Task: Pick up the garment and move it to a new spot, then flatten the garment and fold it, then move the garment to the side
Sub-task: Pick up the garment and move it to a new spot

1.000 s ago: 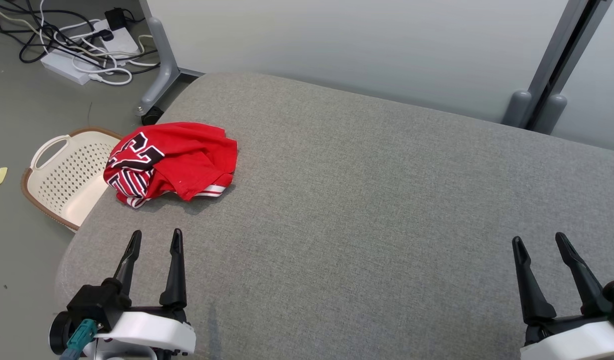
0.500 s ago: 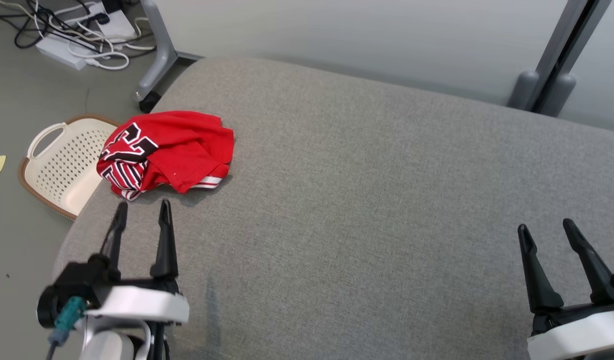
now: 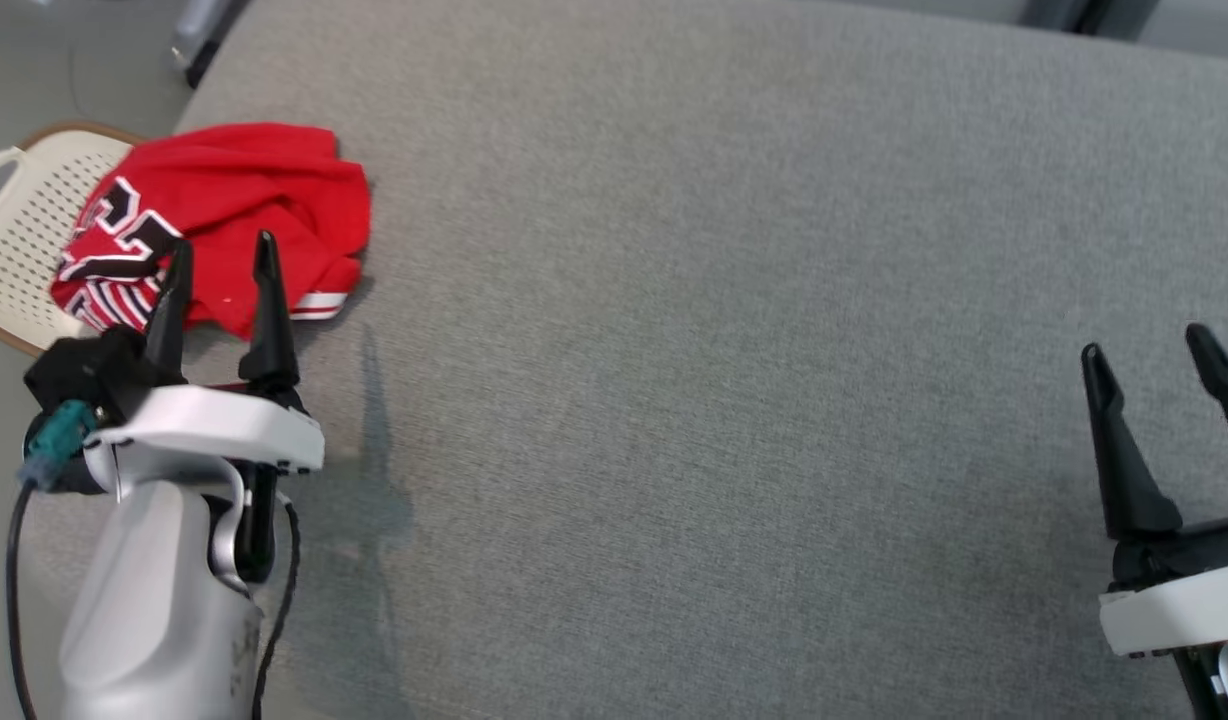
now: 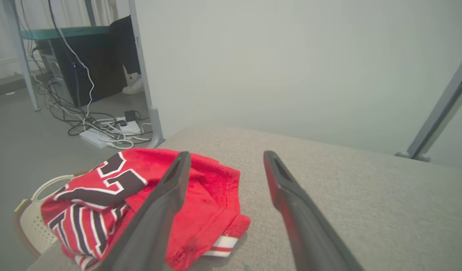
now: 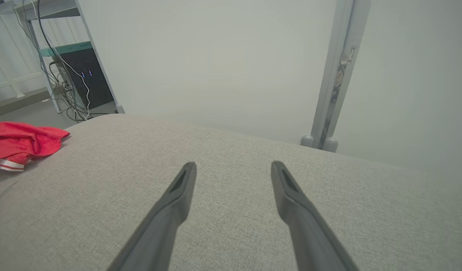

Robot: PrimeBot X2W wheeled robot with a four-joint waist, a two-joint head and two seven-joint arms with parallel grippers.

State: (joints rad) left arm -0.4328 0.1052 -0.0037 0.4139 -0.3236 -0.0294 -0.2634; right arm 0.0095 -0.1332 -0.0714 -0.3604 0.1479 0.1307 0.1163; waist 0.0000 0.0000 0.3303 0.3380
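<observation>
Garment [image 3: 224, 200] is our landmark: a bunched red heap with black-and-white lettering, at the left edge of the worktop [image 3: 724, 350]. It is a little wider than deep, with no long axis we would trust. Our left pincer [image 3: 224, 243] sits on the near side of the garment, tips over its near hem, jaws spread wide and holding nothing. The heap lies ahead and slightly left of the gap. We judge the grasp falls to this arm, after a small shift left. Our right pincer [image 3: 1146, 340] is well apart from the garment, far to its right, equally wide and empty.

Beyond the garment rises a pale wall [image 4: 291, 56]. Under it the grey woven worktop looks soft and grippy. Left of the garment and lower stands a perforated cream basket [image 3: 24, 220]. Farther behind the garment, cables [image 4: 103, 131] lie on the floor.
</observation>
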